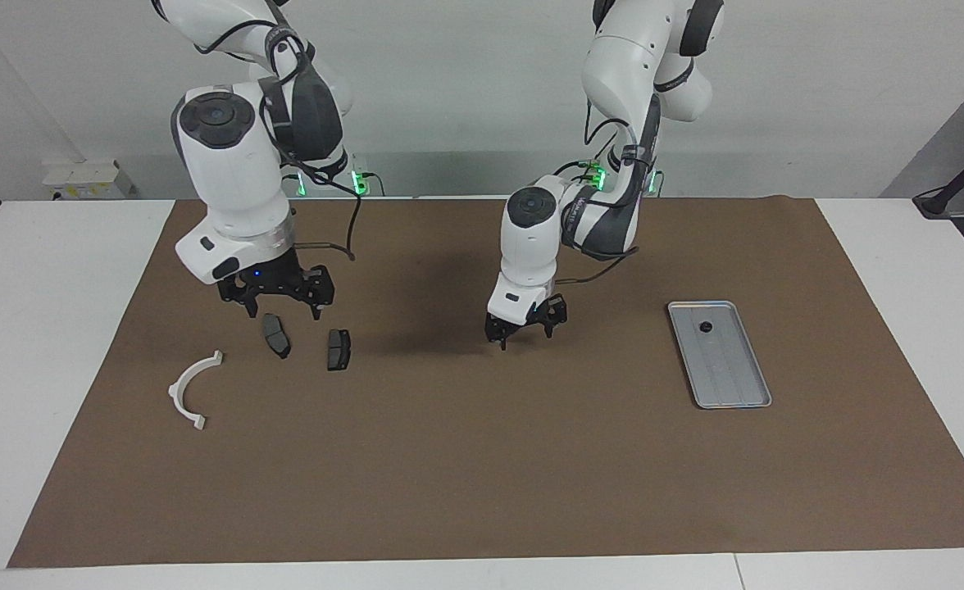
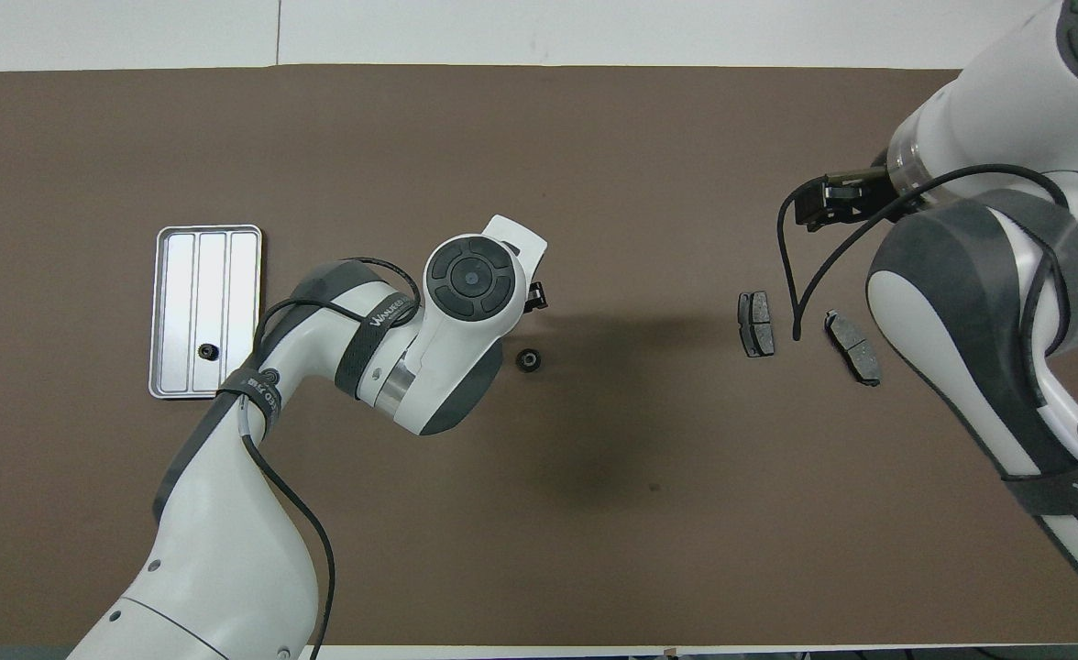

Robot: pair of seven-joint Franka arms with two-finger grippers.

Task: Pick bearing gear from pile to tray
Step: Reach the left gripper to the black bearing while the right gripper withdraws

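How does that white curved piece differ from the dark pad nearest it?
The white half-ring is a thin open arc; the brake pad is a dark grey, compact slab. The half-ring lies farther from the robots and closer to the right arm's end of the table than the pad. The open right gripper hovers by the pad, not the half-ring. Both lie loose on the brown mat. The left gripper is low over mid-mat.

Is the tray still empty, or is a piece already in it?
Not empty. One small black round piece lies in the tray, near the end closest to the robots; the rest of its ridged floor is bare in both views.
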